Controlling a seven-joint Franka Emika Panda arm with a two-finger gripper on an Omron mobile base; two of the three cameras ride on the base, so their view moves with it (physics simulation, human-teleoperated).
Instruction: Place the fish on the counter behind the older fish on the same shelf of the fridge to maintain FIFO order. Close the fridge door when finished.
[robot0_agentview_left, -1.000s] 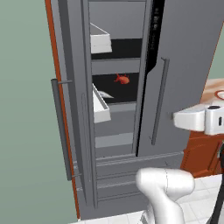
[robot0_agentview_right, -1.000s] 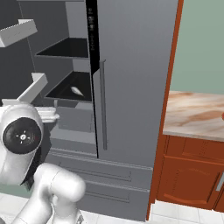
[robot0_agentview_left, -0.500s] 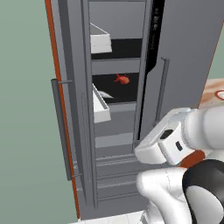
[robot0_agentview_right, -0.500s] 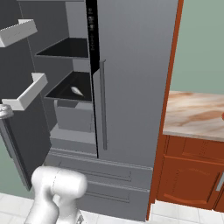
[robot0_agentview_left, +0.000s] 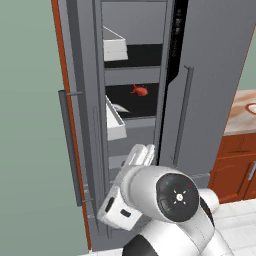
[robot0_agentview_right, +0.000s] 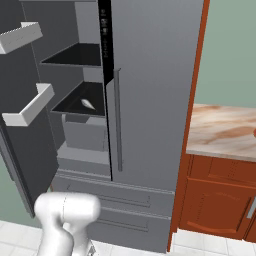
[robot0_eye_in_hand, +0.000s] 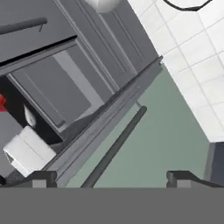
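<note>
Sitting on the dark middle shelf (robot0_agentview_left: 132, 106) of the fridge (robot0_agentview_left: 210, 75), the red fish (robot0_agentview_left: 139, 90) lies toward the back, with the pale older fish (robot0_agentview_left: 120, 107) nearer the front. The fridge door (robot0_agentview_left: 80, 125) stands wide open, its white bins (robot0_agentview_left: 114, 122) facing in. The tool (robot0_eye_in_hand: 111, 177), its tips spread apart and empty, points at the door's edge and bar handle (robot0_eye_in_hand: 114, 148). The marbled surface (robot0_agentview_right: 222, 132) lies off to the right

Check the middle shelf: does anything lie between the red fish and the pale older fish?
No. In the left base view the fish sits deeper on the shelf, the older fish nearer the front, with bare dark shelf floor between them.
</note>
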